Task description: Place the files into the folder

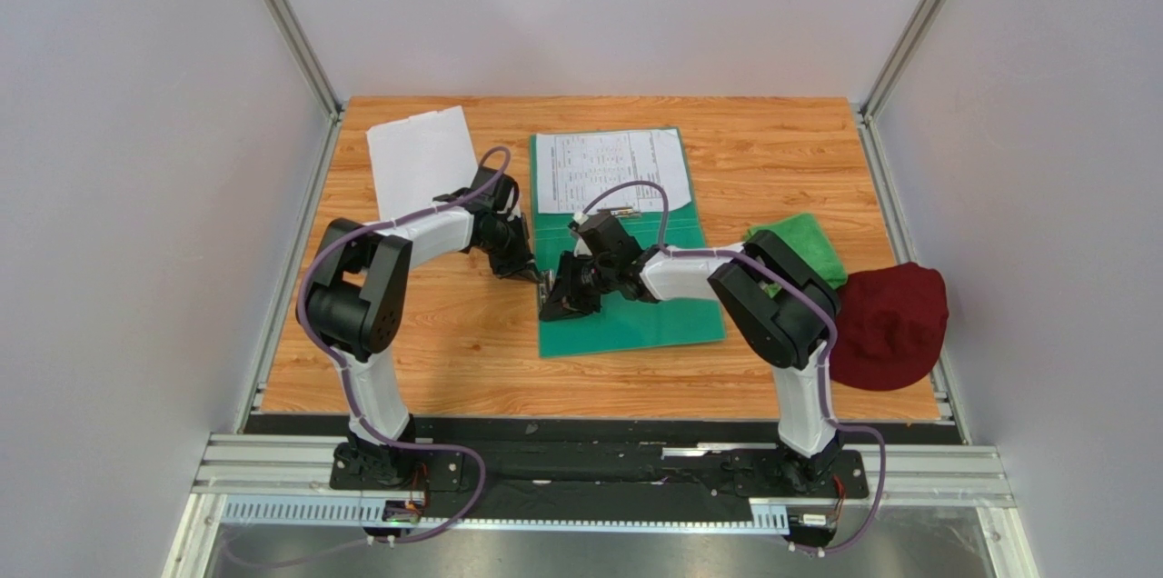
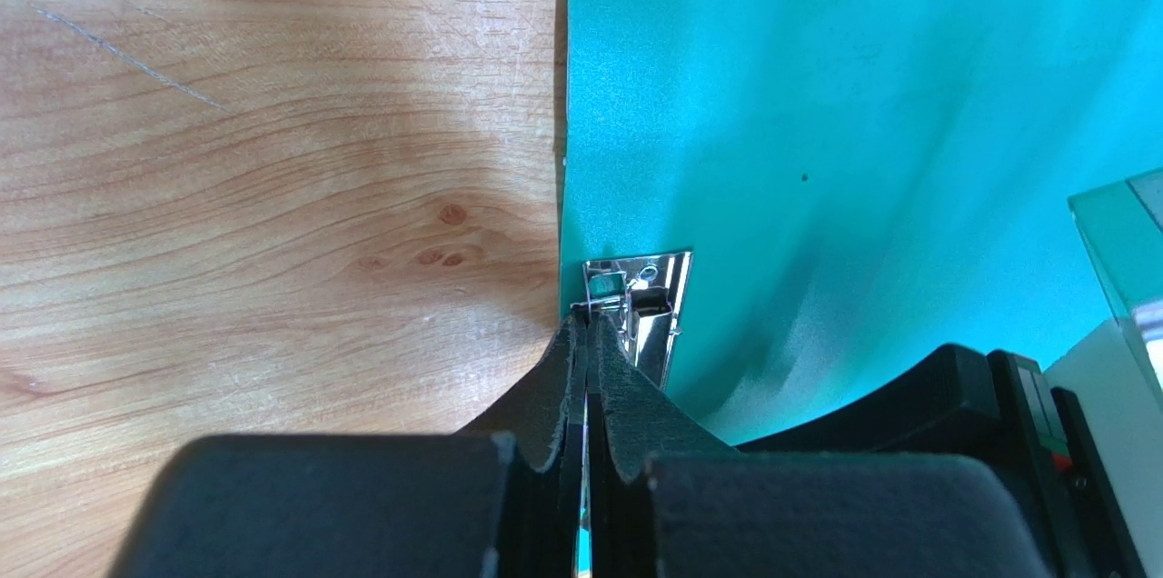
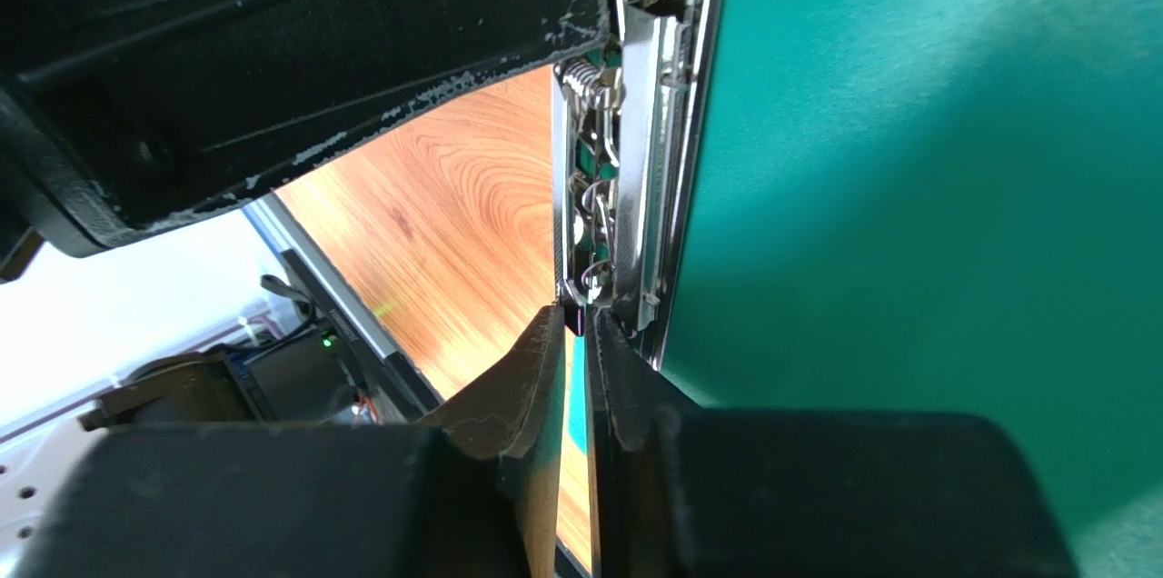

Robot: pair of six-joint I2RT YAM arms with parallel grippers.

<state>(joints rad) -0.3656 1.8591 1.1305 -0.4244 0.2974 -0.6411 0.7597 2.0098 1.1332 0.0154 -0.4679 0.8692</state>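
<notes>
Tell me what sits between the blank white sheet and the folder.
The left arm crosses the gap between the sheet and the folder, the left gripper meeting the right gripper at its metal clip.

What else sits on my bench

The wooden table (image 1: 792, 156) is pale and grained, with small knots showing close up. On my right lies a bright green cloth (image 1: 806, 240). Near it a dark red hat (image 1: 894, 322) sits at the table's right edge, lapping over it. Grey walls (image 1: 137, 196) and aluminium posts (image 1: 294, 26) close in three sides, and a metal rail (image 1: 942, 476) crosses the near edge.
</notes>
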